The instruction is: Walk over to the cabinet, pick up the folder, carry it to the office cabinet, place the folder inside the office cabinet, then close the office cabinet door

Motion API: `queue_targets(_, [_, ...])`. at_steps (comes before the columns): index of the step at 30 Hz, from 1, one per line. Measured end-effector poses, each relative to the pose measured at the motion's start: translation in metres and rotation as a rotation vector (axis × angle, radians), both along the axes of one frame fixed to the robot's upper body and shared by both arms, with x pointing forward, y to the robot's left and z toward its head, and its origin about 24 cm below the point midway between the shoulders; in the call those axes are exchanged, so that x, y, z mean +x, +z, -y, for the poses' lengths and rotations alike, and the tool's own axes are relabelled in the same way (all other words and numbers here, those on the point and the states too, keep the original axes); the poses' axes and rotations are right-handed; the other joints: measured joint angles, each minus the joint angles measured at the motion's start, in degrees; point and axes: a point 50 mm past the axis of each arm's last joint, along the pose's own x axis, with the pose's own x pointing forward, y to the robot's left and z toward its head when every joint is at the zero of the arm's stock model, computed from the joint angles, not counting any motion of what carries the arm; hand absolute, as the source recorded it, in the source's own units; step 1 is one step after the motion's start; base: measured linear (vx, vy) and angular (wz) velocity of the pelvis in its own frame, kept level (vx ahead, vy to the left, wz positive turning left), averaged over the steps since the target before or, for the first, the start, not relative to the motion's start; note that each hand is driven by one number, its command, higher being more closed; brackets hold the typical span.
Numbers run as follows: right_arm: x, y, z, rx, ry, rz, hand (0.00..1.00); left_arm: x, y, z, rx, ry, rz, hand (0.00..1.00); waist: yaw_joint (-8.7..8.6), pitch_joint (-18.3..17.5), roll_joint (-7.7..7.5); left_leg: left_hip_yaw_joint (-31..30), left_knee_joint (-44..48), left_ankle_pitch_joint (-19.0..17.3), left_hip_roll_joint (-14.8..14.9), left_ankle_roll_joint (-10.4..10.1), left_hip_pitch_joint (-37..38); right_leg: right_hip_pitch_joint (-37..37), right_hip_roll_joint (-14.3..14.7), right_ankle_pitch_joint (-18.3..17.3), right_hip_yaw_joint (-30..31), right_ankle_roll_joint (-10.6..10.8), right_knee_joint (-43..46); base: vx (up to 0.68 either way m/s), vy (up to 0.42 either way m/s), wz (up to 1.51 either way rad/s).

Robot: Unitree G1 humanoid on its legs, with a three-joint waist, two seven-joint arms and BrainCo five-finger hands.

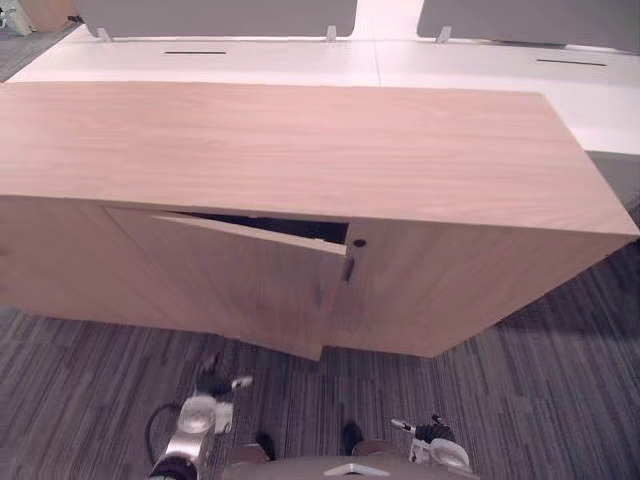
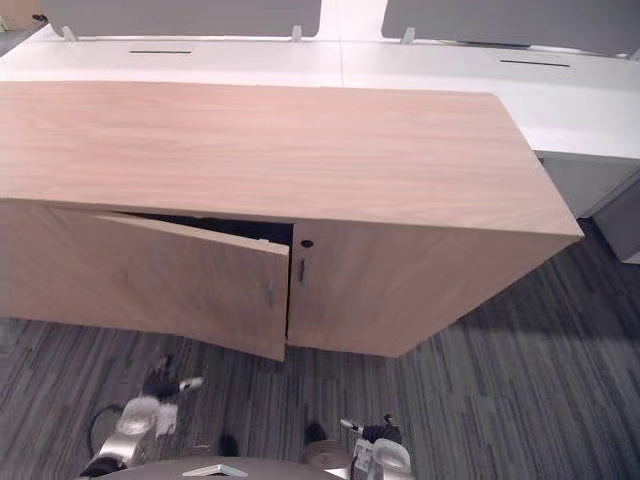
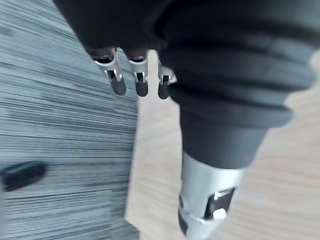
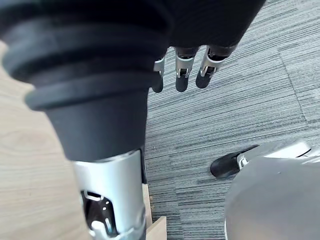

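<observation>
A long light-wood office cabinet [image 1: 300, 150] stands across the view in front of me. Its left door [image 1: 240, 285] hangs ajar, swung out a little at its right edge, with a dark gap [image 1: 290, 228] above it. The right door [image 1: 430, 290] is closed, with a small dark keyhole [image 1: 358, 243] near its top corner. My left hand [image 1: 213, 385] hangs low over the carpet before the ajar door, its fingers [image 3: 141, 82] straight and holding nothing. My right hand [image 1: 432, 432] hangs low on the right, its fingers [image 4: 182, 75] straight too and holding nothing.
White desks [image 1: 300, 62] with grey partition screens [image 1: 215, 15] stand right behind the cabinet. Grey striped carpet [image 1: 540, 380] covers the floor in front and to the right of the cabinet.
</observation>
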Motion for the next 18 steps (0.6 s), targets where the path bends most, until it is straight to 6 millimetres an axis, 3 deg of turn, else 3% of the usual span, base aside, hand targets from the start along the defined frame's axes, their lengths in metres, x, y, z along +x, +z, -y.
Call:
queue_targets(2, [-0.003,-0.001,0.000,0.000,-0.003,-0.006,0.00,-0.029,-0.010,-0.003,-0.020,0.036,-0.089,0.00,0.24,-0.33,-0.34,0.05,-3.66,0.70,-0.86,-0.86,2.29,0.30,-0.32,-0.28,0.99,0.36,-0.28,-0.15,-0.006,-0.12])
queue_targets(6, [-0.003,0.000,0.001,0.000,-0.005,-0.001,0.00,-0.044,-0.015,-0.009,-0.011,0.062,-0.139,0.00,0.43,-0.84,-0.45,-0.37,-11.68,2.34,-2.60,-1.98,5.64,-0.06,-1.07,-0.13,1.33,0.14,-1.55,-0.09,0.005,-0.09])
queue_targets(7, [-0.003,-0.001,0.001,0.005,-0.014,-0.001,0.00,-0.048,-0.016,-0.011,-0.015,0.083,-0.156,0.00,0.42,-1.21,0.02,-0.39,-12.17,2.35,-2.69,-1.99,6.23,0.13,-1.05,0.01,1.37,-0.03,-1.60,-0.03,0.004,-0.20])
queue_targets(8, [-0.006,-0.001,0.001,0.009,-0.021,-0.006,0.00,-0.054,-0.017,-0.013,-0.016,0.100,-0.174,0.00,0.51,-1.40,-0.63,-0.46,-12.52,2.35,-2.71,-1.99,6.62,0.18,-1.00,0.01,1.36,-0.03,-1.61,-0.02,0.001,-0.21])
queue_targets(13, [-0.016,-0.004,0.002,0.010,-0.031,-0.031,0.00,-0.071,-0.022,-0.015,-0.025,0.157,-0.226,0.00,1.32,-3.04,-0.92,-1.92,-12.33,2.35,-2.65,-1.97,7.45,0.75,-0.60,0.06,1.14,-0.09,-1.55,0.04,-0.007,-0.16])
queue_targets(18, [-0.021,-0.007,0.002,0.021,-0.059,-0.056,0.00,-0.077,-0.022,-0.018,-0.045,0.238,-0.231,0.00,2.16,-3.38,-1.09,-2.50,-10.41,3.27,-2.25,0.52,8.36,2.26,0.07,0.71,0.90,0.52,-1.78,0.16,0.000,-0.05])
